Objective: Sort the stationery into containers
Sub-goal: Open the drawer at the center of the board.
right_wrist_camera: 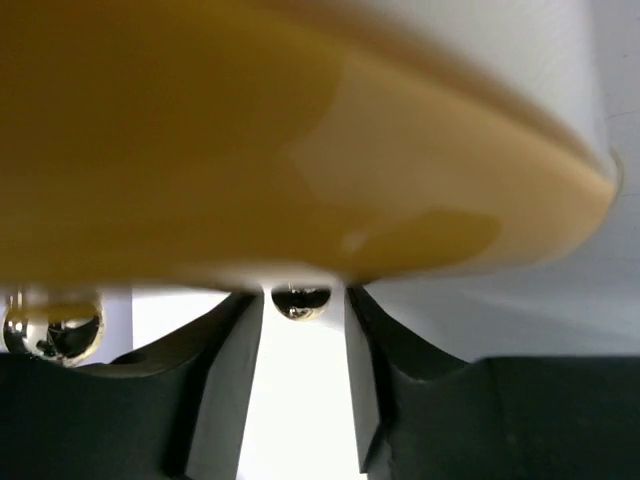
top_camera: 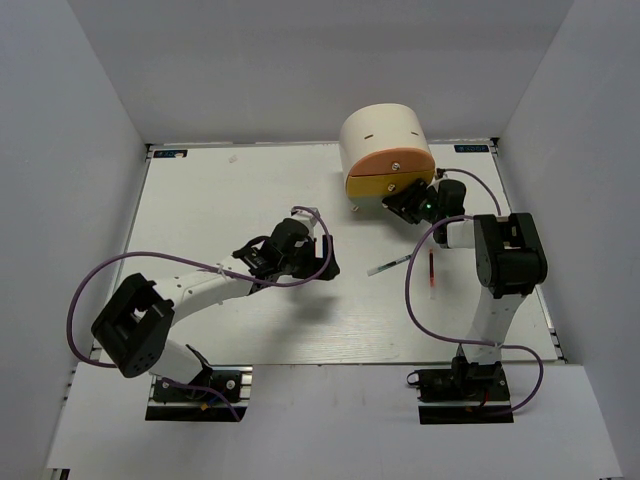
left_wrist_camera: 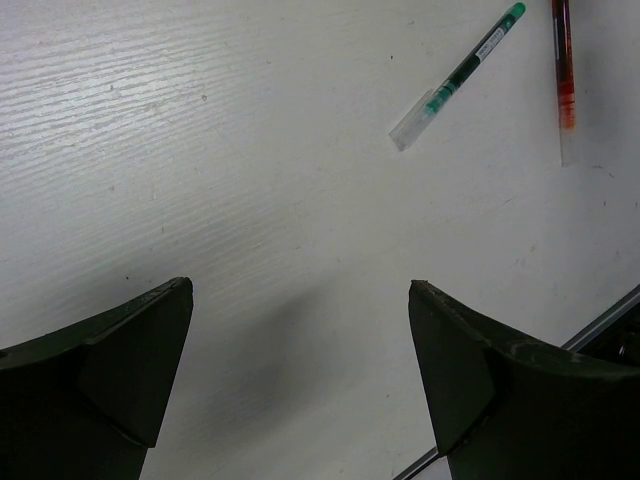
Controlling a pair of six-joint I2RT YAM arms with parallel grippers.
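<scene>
The table carries the cream unit at its far side, directly ahead of the right gripper. In the top view the unit's orange front and the yellow front below it both appear pushed in, so nothing inside any drawer can be seen. The right fingers stand partly apart, their tips just below a blurred orange-yellow front. Which drawer that front belongs to cannot be told from the wrist view. The left gripper hangs over bare table with its fingers spread wide, holding and touching nothing. The white pen, clear-bodied with green inside, lies flat ahead and to the right of the left fingers, well apart from them. The red pen lies just beyond it, further right, the two near each other but not touching. A small shiny knob sits between the right fingertips with only slivers of light on either side. The fingers are not clamped on it. A second knob shows outside the left-hand finger.
</scene>
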